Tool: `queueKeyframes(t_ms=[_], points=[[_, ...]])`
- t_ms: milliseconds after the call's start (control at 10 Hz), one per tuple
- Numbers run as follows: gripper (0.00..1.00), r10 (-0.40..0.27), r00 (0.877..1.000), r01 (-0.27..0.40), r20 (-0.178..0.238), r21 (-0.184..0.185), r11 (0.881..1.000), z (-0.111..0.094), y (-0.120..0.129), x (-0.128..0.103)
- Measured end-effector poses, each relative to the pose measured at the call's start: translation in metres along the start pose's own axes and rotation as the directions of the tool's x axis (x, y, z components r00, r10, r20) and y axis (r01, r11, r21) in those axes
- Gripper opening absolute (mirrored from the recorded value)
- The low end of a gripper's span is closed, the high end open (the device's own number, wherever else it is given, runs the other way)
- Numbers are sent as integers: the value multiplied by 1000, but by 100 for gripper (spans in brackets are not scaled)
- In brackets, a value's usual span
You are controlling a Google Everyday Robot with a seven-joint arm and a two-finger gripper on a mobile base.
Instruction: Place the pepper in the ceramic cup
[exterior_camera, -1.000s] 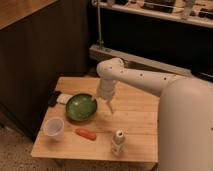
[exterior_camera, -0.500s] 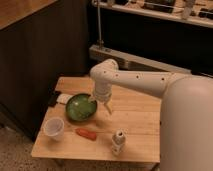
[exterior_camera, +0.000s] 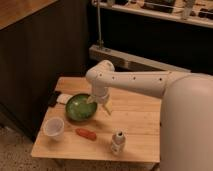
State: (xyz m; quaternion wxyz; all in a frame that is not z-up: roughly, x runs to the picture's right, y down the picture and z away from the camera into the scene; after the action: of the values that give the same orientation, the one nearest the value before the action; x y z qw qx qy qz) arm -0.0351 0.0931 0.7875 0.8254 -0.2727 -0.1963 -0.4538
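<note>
Pepper (exterior_camera: 86, 133) unmoved on tbl (exterior_camera: 140, 122); claw (exterior_camera: 106, 109) slightly lower by green bowl (exterior_camera: 80, 107), open/shut unclear.

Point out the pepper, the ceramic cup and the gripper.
pepper (exterior_camera: 86, 133), camera view, middle of its body.
ceramic cup (exterior_camera: 53, 131), camera view, outer wall.
gripper (exterior_camera: 106, 110), camera view, its lower tip, just right of the green bowl (exterior_camera: 80, 107).

Table (exterior_camera: 142, 120) under claw (exterior_camera: 105, 108) bears pepper (exterior_camera: 86, 133), cup (exterior_camera: 53, 128), bowl (exterior_camera: 80, 108), shaker (exterior_camera: 117, 142).

Single view: you looked down from above and behind the shoulder of the arm (exterior_camera: 135, 82), probably from head height, at middling range, onto the wooden table (exterior_camera: 140, 125). The gripper (exterior_camera: 104, 106) hung beside the green bowl (exterior_camera: 80, 107).
</note>
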Motion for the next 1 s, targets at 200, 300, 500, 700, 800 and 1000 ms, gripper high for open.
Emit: queueKeyframes(t_ms=[200, 300, 500, 700, 800, 1000], points=[[80, -19, 1000, 19, -9, -5, 1000, -1, -3, -4], [80, -30, 999, 30, -12, -7, 1000, -1, -5, -7], [80, -47, 999, 47, -21, -16, 999, -2, -4, -10], [80, -60, 998, 59, -29, -23, 998, -3, -3, -14], [80, -66, 997, 66, -33, -25, 998, -3, -3, -16], [80, -89, 995, 88, -51, -30, 996, -4, -5, -20]])
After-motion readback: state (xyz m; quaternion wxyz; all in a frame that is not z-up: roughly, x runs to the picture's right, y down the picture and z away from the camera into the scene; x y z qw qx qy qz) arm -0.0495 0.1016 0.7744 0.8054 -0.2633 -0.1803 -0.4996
